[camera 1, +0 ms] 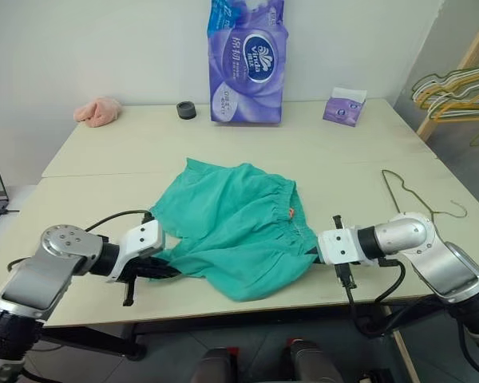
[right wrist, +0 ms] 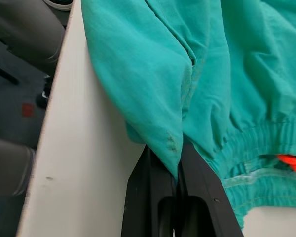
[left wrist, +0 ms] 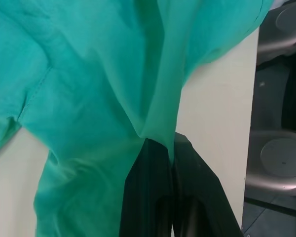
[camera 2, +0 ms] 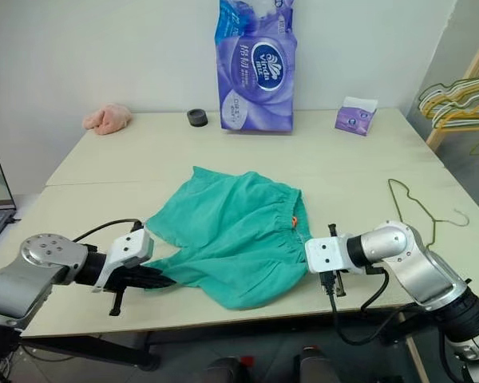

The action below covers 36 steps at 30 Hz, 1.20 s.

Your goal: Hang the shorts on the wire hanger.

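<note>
The shorts [camera 1: 238,226] lay spread flat near the middle of the surface [camera 1: 319,144], toward its front edge, the elastic waistband with its orange tag turned to 3 o'clock. At about 8 o'clock of the cloth, the left end effector [camera 1: 161,270] was clamped on a pinch of the fabric, its black fingers [left wrist: 153,197] pressed together with teal cloth drawn between them. At 4 o'clock of the shorts, the right end effector [camera 1: 314,257] was likewise clamped on a fold near the waistband. Well apart at 3 o'clock, the wire hanger [camera 1: 419,199] lay flat on the surface, untouched and with nothing on it. So the task looked barely begun: the shorts were gripped on both sides, yet the hanger still had to be picked up and the cloth draped over it.
</note>
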Each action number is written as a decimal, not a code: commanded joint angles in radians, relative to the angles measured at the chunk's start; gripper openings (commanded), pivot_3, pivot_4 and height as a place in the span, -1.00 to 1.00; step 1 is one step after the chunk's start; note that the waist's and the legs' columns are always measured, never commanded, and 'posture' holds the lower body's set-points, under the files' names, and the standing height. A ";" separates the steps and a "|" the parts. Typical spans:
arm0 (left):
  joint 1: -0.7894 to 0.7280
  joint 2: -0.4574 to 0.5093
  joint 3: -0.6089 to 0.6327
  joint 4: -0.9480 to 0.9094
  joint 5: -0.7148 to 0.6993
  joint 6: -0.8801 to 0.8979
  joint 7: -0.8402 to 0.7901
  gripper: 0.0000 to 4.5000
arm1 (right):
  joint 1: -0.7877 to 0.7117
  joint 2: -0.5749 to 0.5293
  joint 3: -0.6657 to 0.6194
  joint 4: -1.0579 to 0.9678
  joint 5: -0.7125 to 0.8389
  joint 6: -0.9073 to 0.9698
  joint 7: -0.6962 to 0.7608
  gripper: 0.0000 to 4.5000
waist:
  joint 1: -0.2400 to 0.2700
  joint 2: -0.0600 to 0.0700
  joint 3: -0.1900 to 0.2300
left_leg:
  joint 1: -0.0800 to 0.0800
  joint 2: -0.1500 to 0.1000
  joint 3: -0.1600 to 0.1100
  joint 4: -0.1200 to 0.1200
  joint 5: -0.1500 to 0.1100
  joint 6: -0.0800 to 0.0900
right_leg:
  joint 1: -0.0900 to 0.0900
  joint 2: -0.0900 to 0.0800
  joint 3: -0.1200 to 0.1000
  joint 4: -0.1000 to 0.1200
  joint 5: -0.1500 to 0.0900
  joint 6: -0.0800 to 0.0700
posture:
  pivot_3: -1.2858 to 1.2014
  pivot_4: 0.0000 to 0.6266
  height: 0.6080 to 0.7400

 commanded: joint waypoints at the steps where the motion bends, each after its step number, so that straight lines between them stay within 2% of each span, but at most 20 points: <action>1: -0.028 0.001 0.001 -0.048 -0.031 0.030 -0.017 -0.99 | 0.004 -0.011 -0.026 -0.063 0.021 0.052 0.011 -1.00 | -0.001 0.000 0.000 | 0.000 0.000 0.000 0.000 0.000 0.000 | 0.000 0.000 0.000 0.000 0.000 0.000 | -0.05 -0.70 1.00; 5: -0.010 0.022 0.002 -0.077 -0.049 0.057 -0.047 -0.99 | 0.014 -0.015 -0.022 -0.100 0.043 0.100 0.031 -1.00 | -0.002 -0.001 0.000 | 0.000 0.000 0.000 0.000 0.000 0.000 | 0.000 0.000 0.000 0.000 -0.001 0.001 | -0.05 -0.71 1.00; 7: -0.003 0.026 0.009 -0.091 -0.061 0.070 -0.051 -0.82 | 0.013 -0.011 -0.022 -0.111 0.050 0.113 0.035 -1.00 | -0.002 -0.001 0.000 | 0.000 0.000 0.000 0.000 0.000 0.000 | 0.000 0.000 0.000 0.000 -0.001 0.002 | -0.05 -0.71 1.00; 8: -0.001 0.029 0.013 -0.098 -0.069 0.081 -0.054 -0.75 | 0.010 -0.012 -0.020 -0.113 0.051 0.107 0.040 -0.91 | -0.002 -0.001 0.000 | 0.000 0.000 0.000 0.000 0.000 0.000 | 0.000 0.000 0.000 0.000 -0.002 0.003 | -0.05 -0.72 1.00; 11: 0.011 0.044 0.024 -0.114 -0.081 0.093 -0.063 -0.38 | 0.002 -0.028 -0.021 -0.120 0.071 0.100 0.075 -0.60 | -0.002 -0.001 0.000 | 0.000 0.000 0.000 0.000 0.000 0.000 | 0.000 0.000 0.000 0.000 -0.003 0.004 | -0.05 -0.72 1.00; 16: 0.039 0.083 0.071 -0.115 -0.100 0.079 -0.072 0.26 | 0.002 -0.062 -0.061 -0.165 0.162 0.109 0.149 0.13 | -0.002 -0.001 0.001 | 0.000 0.001 0.000 -0.001 0.000 0.000 | 0.000 0.000 0.000 -0.001 -0.003 0.004 | -0.05 -0.71 1.00; 21: -0.005 0.107 0.188 -0.083 -0.179 0.123 -0.075 0.92 | 0.003 -0.048 -0.158 -0.195 0.304 0.180 0.139 0.88 | -0.001 -0.003 0.002 | 0.000 0.001 -0.001 -0.002 0.000 0.000 | 0.000 0.000 -0.001 -0.001 -0.003 0.004 | -0.05 -0.70 1.00; 22: -0.012 0.106 0.203 -0.081 -0.196 0.134 -0.072 0.99 | 0.005 -0.045 -0.173 -0.199 0.328 0.197 0.132 0.98 | -0.001 -0.003 0.002 | 0.000 0.001 -0.001 -0.002 0.000 0.000 | 0.000 0.000 -0.001 -0.001 -0.003 0.004 | -0.05 -0.70 1.00; 26: -0.100 0.049 0.284 -0.093 -0.344 0.255 -0.026 0.99 | 0.016 0.016 -0.305 -0.164 0.436 0.330 -0.002 0.98 | 0.000 -0.004 0.003 | 0.000 0.001 -0.001 -0.003 0.000 0.000 | 0.000 0.000 -0.001 -0.002 -0.003 0.004 | -0.05 -0.70 1.00; 29: -0.168 -0.025 0.283 -0.118 -0.409 0.316 0.053 0.99 | 0.039 0.062 -0.401 -0.093 0.418 0.328 -0.127 0.98 | 0.001 -0.005 0.003 | 0.000 0.001 -0.001 -0.003 0.000 0.000 | 0.000 0.000 0.000 -0.002 -0.003 0.004 | -0.06 -0.70 1.00; 32: -0.230 -0.096 0.220 -0.142 -0.379 0.321 0.145 0.99 | 0.097 0.087 -0.499 -0.035 0.369 0.293 -0.251 0.98 | 0.004 -0.006 0.004 | 0.000 0.000 -0.001 -0.003 0.000 0.000 | 0.000 -0.001 0.000 -0.002 -0.001 0.001 | -0.07 -0.68 1.00; 36: -0.321 -0.214 0.115 -0.131 -0.315 0.265 0.220 0.99 | 0.166 0.146 -0.620 0.099 0.266 0.285 -0.504 0.98 | -0.001 -0.006 0.004 | 0.001 -0.001 0.001 -0.006 0.000 -0.001 | 0.000 -0.001 0.002 -0.003 0.000 -0.001 | -0.08 -0.67 1.00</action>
